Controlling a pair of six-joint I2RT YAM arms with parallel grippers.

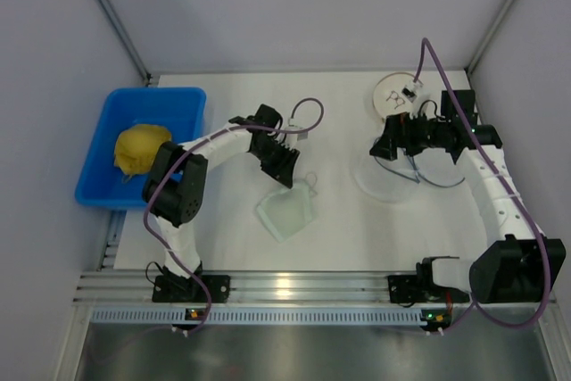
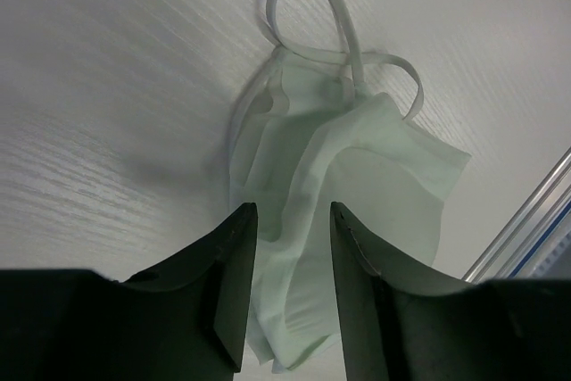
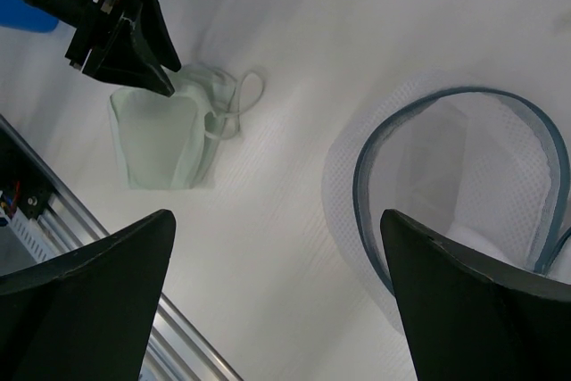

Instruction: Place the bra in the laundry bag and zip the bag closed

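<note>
The pale mint-green bra (image 1: 287, 211) lies folded on the white table left of centre, its thin straps looping away from it (image 2: 308, 6). My left gripper (image 1: 285, 181) is down over the bra's far end. Its jaws stand apart with a fold of the bra's fabric (image 2: 357, 167) between the fingertips (image 2: 239, 229), and a gap shows on both sides. The round white mesh laundry bag (image 1: 388, 180) lies right of centre, its dark zipper rim (image 3: 361, 176) gaping open. My right gripper (image 1: 385, 147) hangs wide open above the bag's left edge, holding nothing; the bra (image 3: 161, 144) shows beyond it.
A blue bin (image 1: 192, 100) at the left holds a yellow cloth lump (image 1: 138, 149). A white disc with small dark marks (image 1: 397, 95) sits at the back right. An aluminium rail (image 1: 294, 287) runs along the table's near edge. Grey walls enclose the table.
</note>
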